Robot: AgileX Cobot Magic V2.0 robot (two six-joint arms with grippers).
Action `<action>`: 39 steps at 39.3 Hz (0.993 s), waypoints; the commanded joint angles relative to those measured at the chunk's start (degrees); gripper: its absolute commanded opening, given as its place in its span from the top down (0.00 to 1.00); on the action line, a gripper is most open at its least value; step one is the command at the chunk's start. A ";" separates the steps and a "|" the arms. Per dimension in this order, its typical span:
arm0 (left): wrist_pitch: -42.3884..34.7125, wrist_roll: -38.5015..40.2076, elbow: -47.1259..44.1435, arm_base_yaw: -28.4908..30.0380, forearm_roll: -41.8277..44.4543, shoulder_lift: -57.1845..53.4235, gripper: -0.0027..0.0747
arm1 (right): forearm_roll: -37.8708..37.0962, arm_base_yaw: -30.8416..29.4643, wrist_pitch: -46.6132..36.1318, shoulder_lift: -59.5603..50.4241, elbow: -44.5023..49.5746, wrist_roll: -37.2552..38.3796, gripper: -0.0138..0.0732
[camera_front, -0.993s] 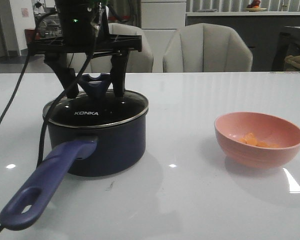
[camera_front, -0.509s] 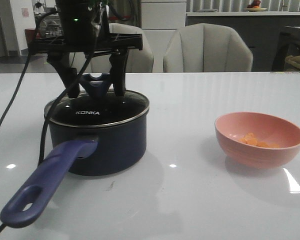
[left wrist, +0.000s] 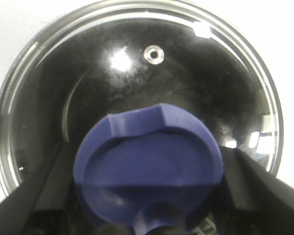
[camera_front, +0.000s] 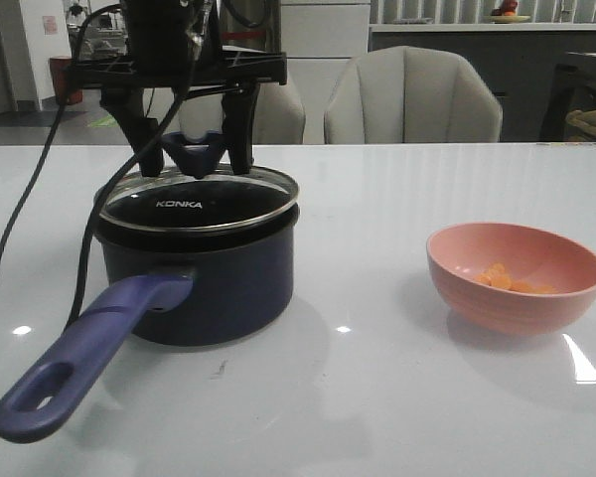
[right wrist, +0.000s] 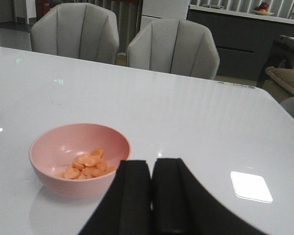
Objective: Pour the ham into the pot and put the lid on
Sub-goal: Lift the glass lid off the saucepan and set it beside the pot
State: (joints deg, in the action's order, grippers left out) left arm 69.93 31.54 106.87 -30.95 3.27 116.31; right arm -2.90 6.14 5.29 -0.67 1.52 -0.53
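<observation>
Left fingers (camera_front: 194, 149) clamp lid (camera_front: 201, 200) knob ("KONKA" legible) – lid tilted above pot (camera_front: 199, 283); right fingers (right wrist: 152, 196) pressed together.

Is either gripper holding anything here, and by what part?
The left gripper holds the lid by its blue knob. The right gripper is shut and empty.

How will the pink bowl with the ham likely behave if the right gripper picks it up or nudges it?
The pink bowl looks rigid and glossy, so probably slippery on the smooth table. Its rounded underside may let it rock or tip. The ham is a loose heap, likely to shift when tilted.
</observation>
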 commanded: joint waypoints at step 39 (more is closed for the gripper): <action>-6.55 -18.74 -17.06 27.99 -4.14 -16.32 0.82 | -0.75 -0.02 -4.22 -1.07 -0.30 -0.14 0.67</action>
State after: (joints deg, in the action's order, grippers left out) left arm 67.67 15.35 90.96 -4.74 1.55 103.38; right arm -2.90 6.14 5.29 -0.67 1.52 -0.53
